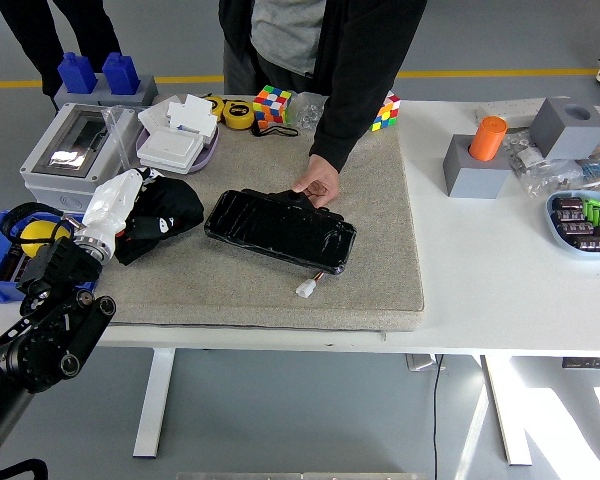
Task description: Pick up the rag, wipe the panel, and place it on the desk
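At the left of the frame, the left hand (115, 205), wrapped in a white covering, is gripping the black rag (163, 215) on the grey mat (380, 250). Right of it, a person's hand (318, 184) is pressing on the black panel (280, 229) at mid-table.
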